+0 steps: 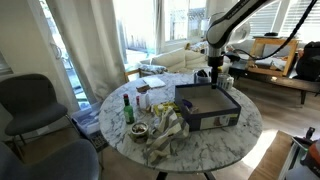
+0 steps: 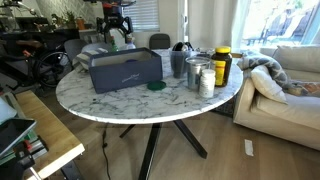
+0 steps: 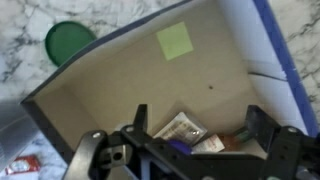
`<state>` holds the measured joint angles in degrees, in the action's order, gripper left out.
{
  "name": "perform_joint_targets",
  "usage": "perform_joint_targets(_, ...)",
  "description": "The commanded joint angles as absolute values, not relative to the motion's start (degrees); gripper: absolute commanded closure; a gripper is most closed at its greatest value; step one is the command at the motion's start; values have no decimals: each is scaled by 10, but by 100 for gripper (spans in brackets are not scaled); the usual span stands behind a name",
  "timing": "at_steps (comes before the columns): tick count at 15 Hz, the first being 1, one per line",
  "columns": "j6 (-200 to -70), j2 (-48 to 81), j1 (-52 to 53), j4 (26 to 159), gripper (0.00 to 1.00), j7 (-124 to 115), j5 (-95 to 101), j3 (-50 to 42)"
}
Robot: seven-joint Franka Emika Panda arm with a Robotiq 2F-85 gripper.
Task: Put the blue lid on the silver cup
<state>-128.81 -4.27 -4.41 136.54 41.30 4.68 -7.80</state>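
Observation:
My gripper [image 3: 198,116] is open and hangs over an open dark box [image 3: 120,85], seen in both exterior views [image 1: 208,118] [image 2: 125,72]. Inside the box, between my fingers, lie small packets and a small blue rounded thing [image 3: 178,146]. It may be the blue lid, but the gripper body mostly hides it. The silver cup [image 2: 195,72] stands on the marble table, apart from the box, among other jars. The gripper also shows above the box in both exterior views [image 1: 215,72] [image 2: 117,30].
A round green lid [image 3: 68,42] [image 2: 156,86] lies on the table beside the box. A yellow note [image 3: 174,40] is stuck inside the box. A green bottle [image 1: 127,108], a yellow-capped jar [image 2: 221,65], a dark cup [image 2: 178,62] and crumpled cloth [image 1: 165,130] stand around.

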Motion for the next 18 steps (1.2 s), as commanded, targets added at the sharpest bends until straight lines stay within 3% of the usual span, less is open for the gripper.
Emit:
perform_joint_targets(1, -1442, -32, -44, 1404, 0, 453, 57, -73)
perform_joint_targets(4, -1563, -9, -38, 1429, 0, 543, 3, -72)
perform_joint_targets(6, -1563, -7, -27, 1437, 0, 628, -105, -61)
perform_joint_targets(7, -1552, -9, -41, 1426, 0, 559, -34, -63)
perform_joint_targets(11, -1553, -5, -34, 1429, 0, 606, -85, -55)
perform_joint_targets(18, -1703, 68, -16, 1435, 0, 563, -123, -25)
